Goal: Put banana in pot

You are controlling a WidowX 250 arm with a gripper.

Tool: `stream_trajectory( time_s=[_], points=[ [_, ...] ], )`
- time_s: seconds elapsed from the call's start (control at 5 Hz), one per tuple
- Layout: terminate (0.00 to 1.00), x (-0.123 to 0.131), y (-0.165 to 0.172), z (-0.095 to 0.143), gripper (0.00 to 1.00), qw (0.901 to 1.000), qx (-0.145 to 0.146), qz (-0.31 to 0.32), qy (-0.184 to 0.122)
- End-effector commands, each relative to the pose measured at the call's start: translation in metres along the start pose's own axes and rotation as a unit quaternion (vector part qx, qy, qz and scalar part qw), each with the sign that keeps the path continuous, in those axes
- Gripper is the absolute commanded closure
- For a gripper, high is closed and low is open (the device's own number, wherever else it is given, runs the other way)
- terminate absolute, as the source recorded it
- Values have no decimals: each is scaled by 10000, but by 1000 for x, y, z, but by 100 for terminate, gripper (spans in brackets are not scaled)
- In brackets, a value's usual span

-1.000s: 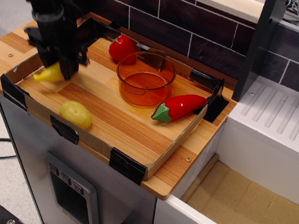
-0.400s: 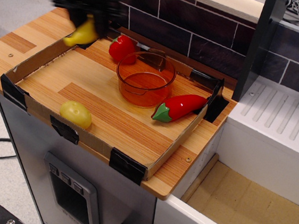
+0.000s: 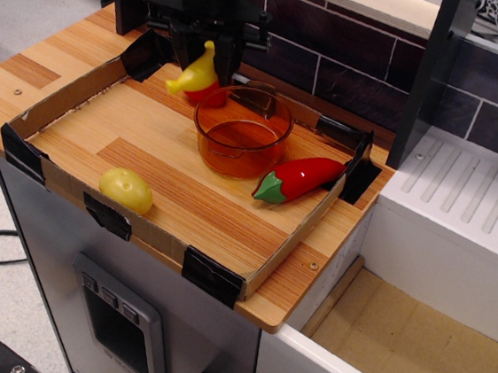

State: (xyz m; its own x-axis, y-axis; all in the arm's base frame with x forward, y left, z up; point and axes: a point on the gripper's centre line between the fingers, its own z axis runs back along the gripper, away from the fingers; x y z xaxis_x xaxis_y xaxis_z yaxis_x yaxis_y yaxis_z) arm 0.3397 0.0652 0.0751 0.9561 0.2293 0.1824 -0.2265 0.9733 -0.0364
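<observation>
Banana gripped in the end effector, lifted clear of the bench, hanging just left of and above the pot's rim. Grasp and lift look done; left: shift right over the pot's opening, release. Pot has nothing in it.

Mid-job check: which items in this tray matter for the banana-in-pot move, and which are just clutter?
In play:
- small yellow plastic banana, held in the black gripper
- round transparent orange pot

Clutter:
- red plastic chili pepper
- egg-shaped pale yellow toy
- red toy, partly hidden
</observation>
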Motion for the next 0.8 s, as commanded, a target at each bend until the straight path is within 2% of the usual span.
stream_trajectory(
  time_s=[0.0, 0.2, 0.4, 0.6],
  points=[
    [0, 15, -13, -5, 100, 9998, 19, -130, -176],
    [0, 18, -20, -13, 100, 9997, 135, -147, -164],
    [0, 17, -16, -14, 0, 9996, 213, -119, -104],
    [0, 17, -12, -4, 0, 9995, 95, -103, -274]
  ],
)
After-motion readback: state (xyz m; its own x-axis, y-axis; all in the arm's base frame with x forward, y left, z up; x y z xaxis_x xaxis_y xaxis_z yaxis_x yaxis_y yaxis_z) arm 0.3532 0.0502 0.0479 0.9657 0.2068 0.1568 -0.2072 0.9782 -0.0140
